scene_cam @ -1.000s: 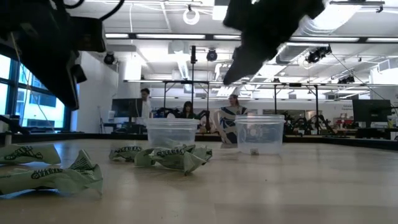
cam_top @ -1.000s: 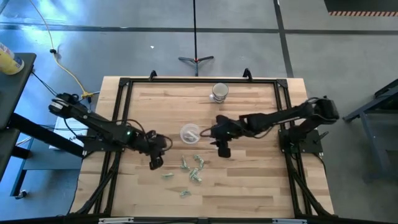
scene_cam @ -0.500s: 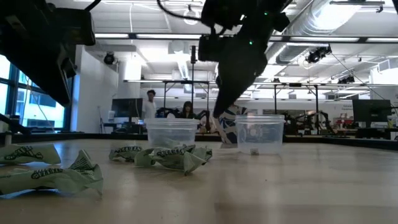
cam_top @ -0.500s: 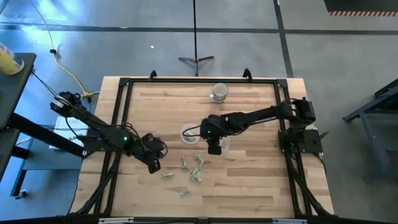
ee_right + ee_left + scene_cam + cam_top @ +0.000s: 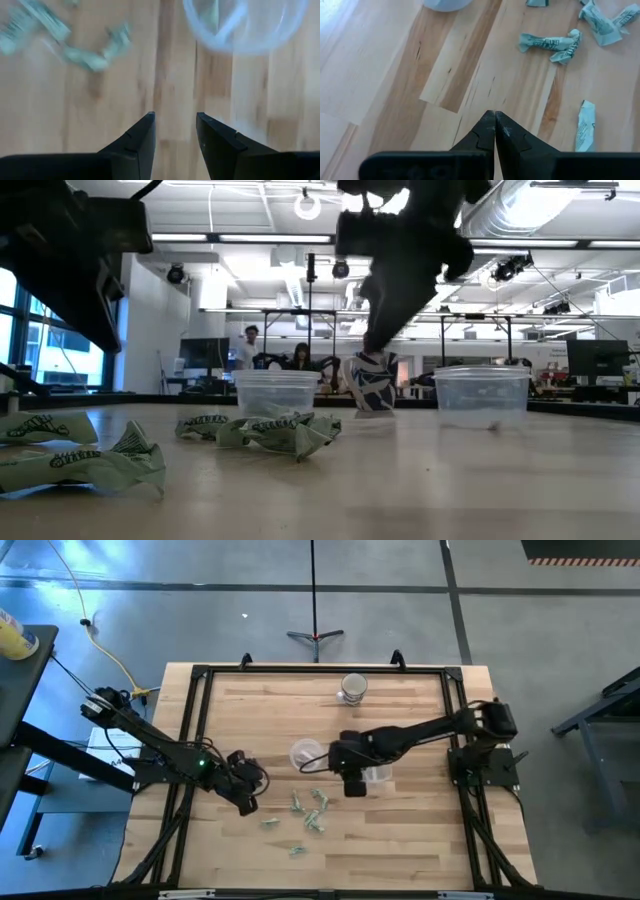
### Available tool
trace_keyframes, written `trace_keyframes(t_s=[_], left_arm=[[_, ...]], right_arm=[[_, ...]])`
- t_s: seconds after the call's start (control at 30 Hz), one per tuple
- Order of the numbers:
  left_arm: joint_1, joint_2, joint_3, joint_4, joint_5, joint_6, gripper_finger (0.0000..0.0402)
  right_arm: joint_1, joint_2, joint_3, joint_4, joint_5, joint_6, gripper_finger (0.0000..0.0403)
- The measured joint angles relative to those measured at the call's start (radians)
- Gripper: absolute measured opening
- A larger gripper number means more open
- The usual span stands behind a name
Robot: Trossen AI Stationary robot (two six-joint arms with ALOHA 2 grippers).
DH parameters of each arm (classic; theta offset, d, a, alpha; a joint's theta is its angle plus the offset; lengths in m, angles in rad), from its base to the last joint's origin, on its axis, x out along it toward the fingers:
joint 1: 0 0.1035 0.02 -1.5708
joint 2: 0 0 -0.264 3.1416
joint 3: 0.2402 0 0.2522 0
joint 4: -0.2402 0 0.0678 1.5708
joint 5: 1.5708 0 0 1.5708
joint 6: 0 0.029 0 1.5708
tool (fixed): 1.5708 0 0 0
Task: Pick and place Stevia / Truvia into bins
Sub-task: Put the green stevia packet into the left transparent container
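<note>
Bare wood between right gripper [image 5: 354,787] and packets [image 5: 309,812].

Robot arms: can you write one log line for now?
left gripper: shut, empty | right gripper: open, empty | packets: on table

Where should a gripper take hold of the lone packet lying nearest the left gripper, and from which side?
Probably from straight above, across the middle of the packet. It lies flat on the table, long and narrow, apart from the others, so its long edges look free. The left gripper, fingers shut, is nearest.
</note>
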Motion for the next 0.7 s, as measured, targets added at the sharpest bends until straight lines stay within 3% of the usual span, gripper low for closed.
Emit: trace_keyframes(t_s=[0.13, 0.3, 0.43, 0.57, 0.7], left_arm=[[0.000, 0.015, 0.000, 0.037, 0.026, 0.040, 0.0046], [-0.002, 0.096, -0.001, 0.132, 0.201, 0.149, 0.0046], [-0.044, 0.148, -0.001, 0.233, 0.232, 0.183, 0.0056], [-0.073, 0.155, 0.000, 0.265, 0.216, 0.117, 0.0107], [-0.084, 0.155, -0.001, 0.261, 0.234, 0.039, 0.0174]], right_arm=[[0.033, -0.045, -0.001, -0.001, 0.089, -0.077, 0.0133], [0.098, -0.096, -0.001, -0.074, 0.208, -0.208, 0.0134], [0.138, -0.113, -0.002, -0.159, 0.239, -0.207, 0.0134], [0.174, -0.113, -0.005, -0.225, 0.227, -0.120, 0.0134], [0.206, -0.141, -0.099, -0.171, 0.284, -0.058, 0.0134]])
